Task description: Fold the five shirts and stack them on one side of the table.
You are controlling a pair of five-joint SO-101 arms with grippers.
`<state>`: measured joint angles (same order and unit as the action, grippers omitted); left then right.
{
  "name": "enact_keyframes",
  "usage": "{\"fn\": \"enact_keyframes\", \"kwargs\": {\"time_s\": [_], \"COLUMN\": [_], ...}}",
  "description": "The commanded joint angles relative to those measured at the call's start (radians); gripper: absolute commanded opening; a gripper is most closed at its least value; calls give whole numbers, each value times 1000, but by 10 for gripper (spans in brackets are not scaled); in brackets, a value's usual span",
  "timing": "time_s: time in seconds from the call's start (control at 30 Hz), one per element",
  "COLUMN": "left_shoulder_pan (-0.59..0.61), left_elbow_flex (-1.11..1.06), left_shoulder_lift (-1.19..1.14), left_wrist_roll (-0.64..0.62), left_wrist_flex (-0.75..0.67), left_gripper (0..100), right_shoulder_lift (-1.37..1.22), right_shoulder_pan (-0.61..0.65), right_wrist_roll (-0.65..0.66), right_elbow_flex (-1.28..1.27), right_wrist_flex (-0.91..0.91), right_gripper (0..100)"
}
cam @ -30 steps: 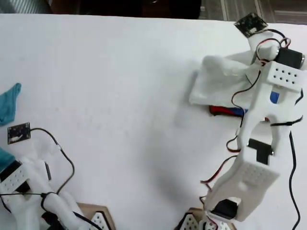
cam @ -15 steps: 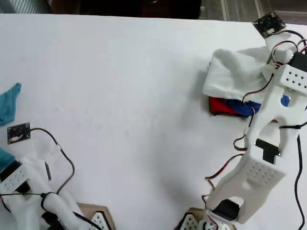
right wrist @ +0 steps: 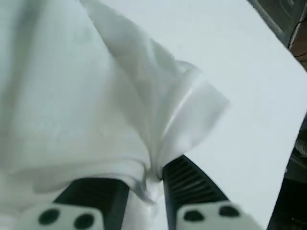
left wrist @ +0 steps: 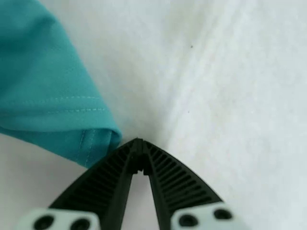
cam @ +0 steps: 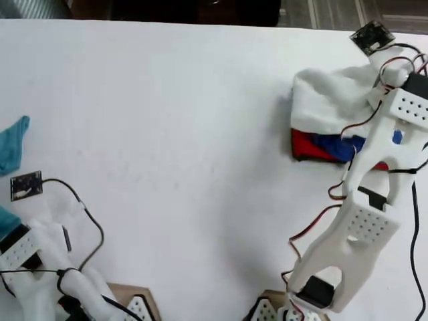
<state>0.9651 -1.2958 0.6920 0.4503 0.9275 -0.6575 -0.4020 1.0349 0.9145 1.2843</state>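
My right gripper is clamped on a fold of the white shirt, which sits on the red shirt and the blue shirt at the far right of the table. My left gripper is closed on nothing, just beside the teal shirt at the left edge.
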Motion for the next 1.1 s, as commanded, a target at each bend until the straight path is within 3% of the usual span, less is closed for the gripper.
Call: {"fn": "enact_keyframes", "kwargs": {"time_s": [0.0, 0.37, 0.6, 0.83, 1.07], "left_shoulder_pan": [14, 14, 11, 9, 12], "left_elbow_flex": [-2, -2, -2, -2, -2], "left_shoulder_lift": [17, 17, 17, 17, 17], "left_wrist_roll": [-3, -3, -3, -3, -3], "left_wrist_flex": [-14, -14, -14, -14, -14], "left_gripper": [27, 27, 27, 27, 27], "right_shoulder_lift": [-33, -116, -113, -113, -122], "right_shoulder_pan": [-25, -61, -59, -10, 147], "right_wrist_roll": [5, -2, -161, -365, -324], "right_elbow_flex": [138, 186, 258, 465, 583], "right_wrist_flex": [-18, -16, 12, 171, 478], "right_gripper": [20, 36, 271, 276, 262]}}
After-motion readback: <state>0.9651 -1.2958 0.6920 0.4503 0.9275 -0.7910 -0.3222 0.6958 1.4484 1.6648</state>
